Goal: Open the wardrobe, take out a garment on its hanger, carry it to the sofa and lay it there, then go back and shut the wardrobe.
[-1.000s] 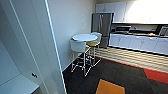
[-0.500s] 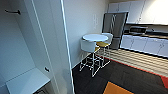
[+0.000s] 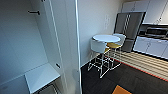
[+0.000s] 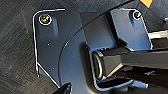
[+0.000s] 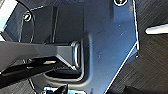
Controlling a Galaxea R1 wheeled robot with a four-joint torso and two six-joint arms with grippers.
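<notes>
The white wardrobe [image 3: 30,50] stands close at the left of the head view with its inside showing. Its door [image 3: 66,42] is swung open, edge-on toward me. Inside I see a white shelf [image 3: 41,76] low down and a short dark bracket [image 3: 34,12] near the top. No clothing shows in the part I can see. Both wrist views look down past the robot's own dark plates onto dark carpet [image 4: 15,50].
A round white table [image 3: 106,38] with white-framed stools [image 3: 98,47] stands by the wall to the right. Behind it are a steel fridge [image 3: 128,27] and white kitchen cabinets [image 3: 150,46]. An orange floor patch [image 3: 122,90] lies on the dark carpet.
The whole head view has shifted right, so the camera has turned left and come nearer. The wardrobe's inside now fills more of the left side.
</notes>
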